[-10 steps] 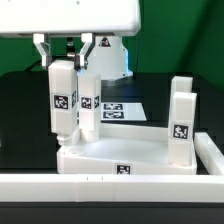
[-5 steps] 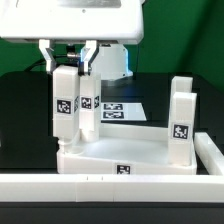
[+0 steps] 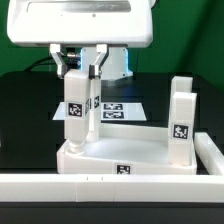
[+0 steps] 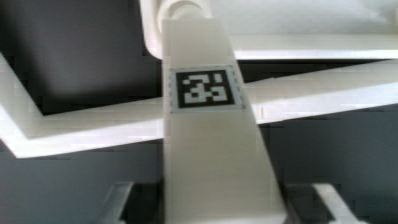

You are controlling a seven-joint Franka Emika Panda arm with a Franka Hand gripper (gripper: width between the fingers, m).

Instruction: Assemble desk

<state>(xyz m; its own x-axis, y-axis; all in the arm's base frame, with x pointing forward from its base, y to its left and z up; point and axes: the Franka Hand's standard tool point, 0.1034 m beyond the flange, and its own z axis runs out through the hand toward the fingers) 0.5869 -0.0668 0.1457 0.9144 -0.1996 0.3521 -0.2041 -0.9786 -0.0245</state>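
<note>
White plastic tray-like desk top (image 3: 125, 160) lies upside-down on the black table (image 3: 25, 110), against the long white border wall (image 3: 110, 190) at the front. Three white square-section legs, two with black-and-white tags in view, already stand upright at its corners: two at the exterior view's right (image 3: 181, 122), one behind the hand (image 3: 93, 112). Fourth white leg (image 3: 76, 110), also tagged, is in the two-finger hand (image 3: 79, 70), clamped near its top end, fingers pressed on opposite flat faces. Leg hangs roughly upright over the front corner socket on the exterior view's left; cannot tell if the bottom end is seated or just touching. Wrist view: leg (image 4: 208, 120) runs down from between the fingers toward the top's rim (image 4: 320, 95).

Handling, judged: rigid, light, hard plastic; smooth faces likely slippery, so a firm squeeze on the flats suits. High grip leaves the lower end free for the socket but lets the leg tilt easily. Printed marker board (image 3: 118, 108) lies behind, untouched.
</note>
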